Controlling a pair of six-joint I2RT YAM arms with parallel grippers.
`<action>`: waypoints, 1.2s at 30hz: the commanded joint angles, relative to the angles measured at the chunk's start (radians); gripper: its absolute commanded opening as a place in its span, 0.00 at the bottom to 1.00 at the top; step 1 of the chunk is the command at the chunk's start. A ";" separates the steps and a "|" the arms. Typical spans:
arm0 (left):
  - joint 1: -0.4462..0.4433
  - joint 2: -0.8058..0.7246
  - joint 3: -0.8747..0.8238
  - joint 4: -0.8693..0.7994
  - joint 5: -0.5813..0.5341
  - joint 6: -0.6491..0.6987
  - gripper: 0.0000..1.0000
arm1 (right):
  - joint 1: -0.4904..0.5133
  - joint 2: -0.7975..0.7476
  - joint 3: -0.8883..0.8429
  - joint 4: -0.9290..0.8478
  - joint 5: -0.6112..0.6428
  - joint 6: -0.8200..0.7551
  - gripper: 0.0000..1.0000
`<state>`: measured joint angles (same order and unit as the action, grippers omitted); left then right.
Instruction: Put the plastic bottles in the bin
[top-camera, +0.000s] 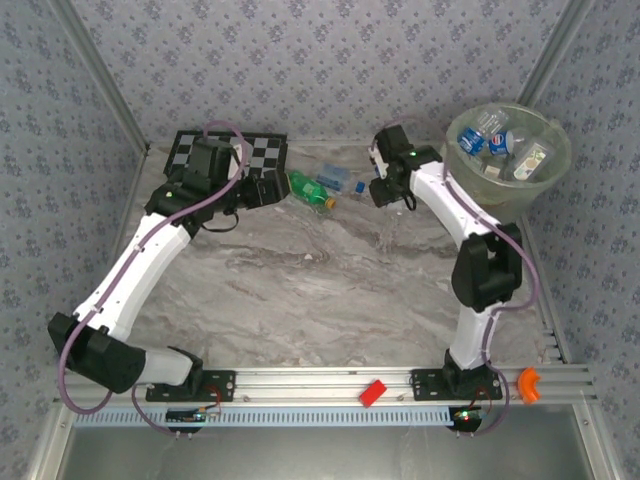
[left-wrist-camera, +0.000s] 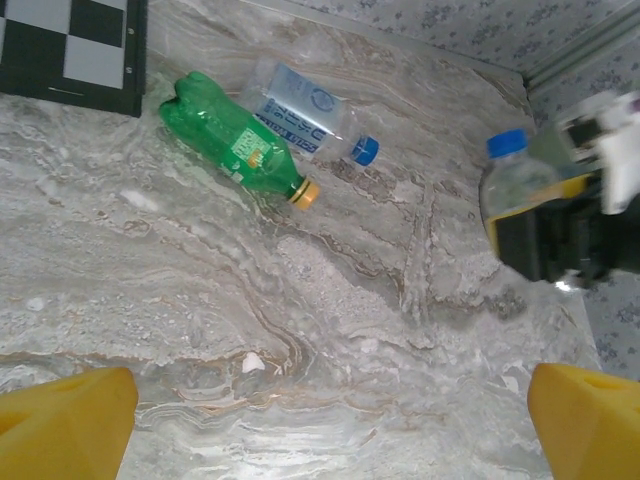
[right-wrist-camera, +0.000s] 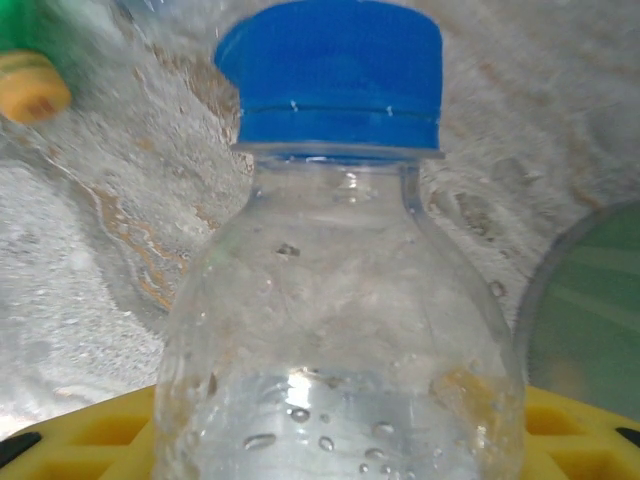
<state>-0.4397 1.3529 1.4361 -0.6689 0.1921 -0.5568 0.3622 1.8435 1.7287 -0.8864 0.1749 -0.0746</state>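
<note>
Plastic bottle (right-wrist-camera: 340, 300), clear, blue-capped and beaded with droplets inside, is clamped by its body in my right pincer (top-camera: 388, 193), just left of the bin (top-camera: 553, 172), which I judge is where it goes. My left pincer (left-wrist-camera: 320, 425) hangs spread wide near the green bottle (left-wrist-camera: 230, 135) and labelled clear bottle (left-wrist-camera: 300, 105) lying side by side at the far edge of the table (left-wrist-camera: 300, 330), ready for either.

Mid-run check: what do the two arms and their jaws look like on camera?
The left arm and right arm both have white links, black joint housings and black bases. A thin purple cable loops along each. The jaws are bright yellow plastic; the right pair shows a moulded grid.
</note>
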 joint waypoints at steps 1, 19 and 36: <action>-0.010 0.026 0.050 0.038 0.054 0.043 1.00 | -0.006 -0.105 0.036 -0.061 0.000 0.027 0.57; -0.158 0.111 0.149 0.055 0.118 0.178 1.00 | -0.326 -0.282 0.252 -0.101 -0.069 0.119 0.52; -0.163 0.083 0.105 0.074 0.112 0.156 1.00 | -0.584 -0.136 0.341 0.000 -0.063 0.386 0.52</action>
<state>-0.5968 1.4624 1.5490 -0.6235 0.2928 -0.4011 -0.1947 1.6886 2.0415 -0.9157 0.1436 0.1879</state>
